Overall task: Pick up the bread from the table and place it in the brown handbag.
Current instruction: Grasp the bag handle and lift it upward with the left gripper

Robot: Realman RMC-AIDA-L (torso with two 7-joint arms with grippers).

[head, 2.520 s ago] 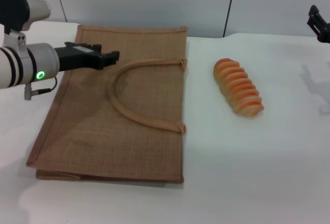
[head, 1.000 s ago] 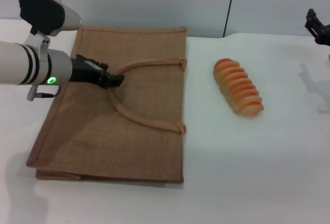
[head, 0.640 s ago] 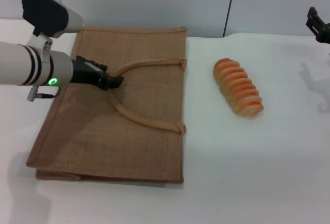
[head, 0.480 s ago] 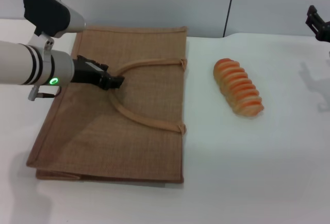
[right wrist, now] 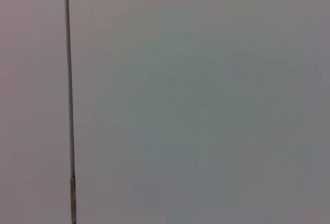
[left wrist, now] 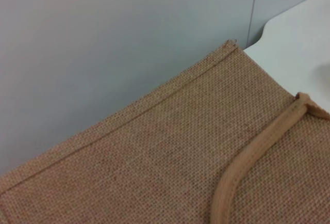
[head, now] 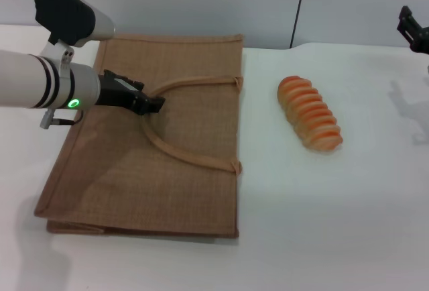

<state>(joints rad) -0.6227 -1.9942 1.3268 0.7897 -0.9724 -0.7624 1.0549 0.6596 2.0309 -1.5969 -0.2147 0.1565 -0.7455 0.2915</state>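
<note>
Pincer of left arm (head: 153,103) sits at the upper strap handle (head: 191,82) of the brown handbag (head: 194,190); can't tell if it's spread or pinching. Handbag lies flat on the tabletop (head: 335,224), mouth shut, facing the bread (head: 310,113), which rests apart from the bag on its right. Right pincer (head: 414,31) parked at far right edge, state unclear. Risk: a grab on one strap only could drag the flat bag, or lift it without opening the mouth.
</note>
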